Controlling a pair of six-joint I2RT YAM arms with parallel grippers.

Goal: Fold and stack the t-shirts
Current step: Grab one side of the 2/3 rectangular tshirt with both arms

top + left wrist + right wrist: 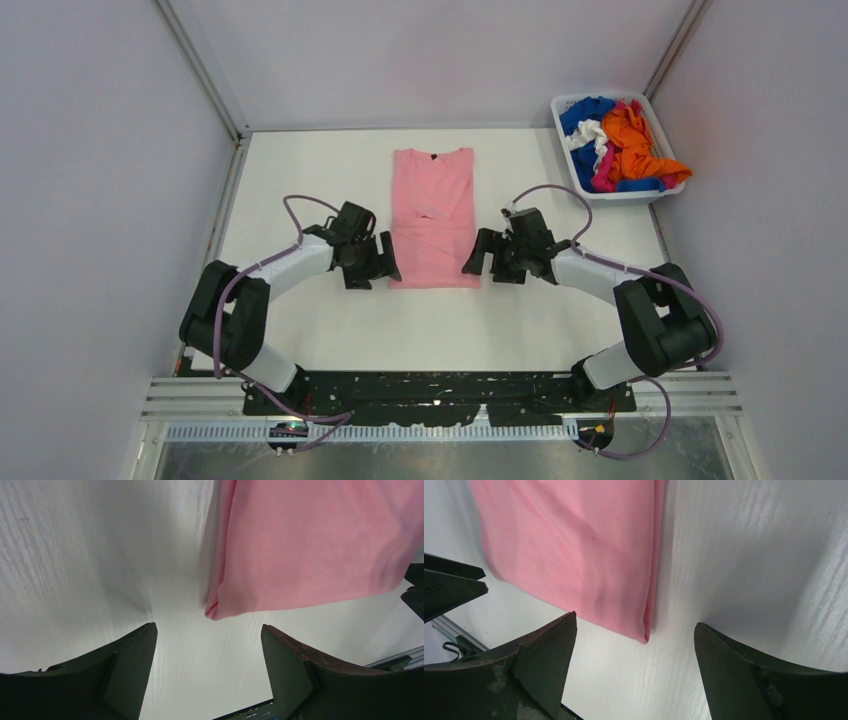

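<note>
White tabletop (300, 330), centre frame: soft, limp pink shirt (432, 210); our left fingers (125, 675), right fingers (539, 665) released; we'd pinch lower corners.

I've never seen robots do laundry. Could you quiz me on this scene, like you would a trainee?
1. True or false: the pink shirt lies inside the basket.
2. The left fingers and right fingers are: A) both gripping cloth B) both open, gripping nothing C) one gripping, one open.
3. Which colour spills over the basket's rim?
Key: 1 false, it lies on the table; 2 B; 3 orange, the orange shirt.
</note>
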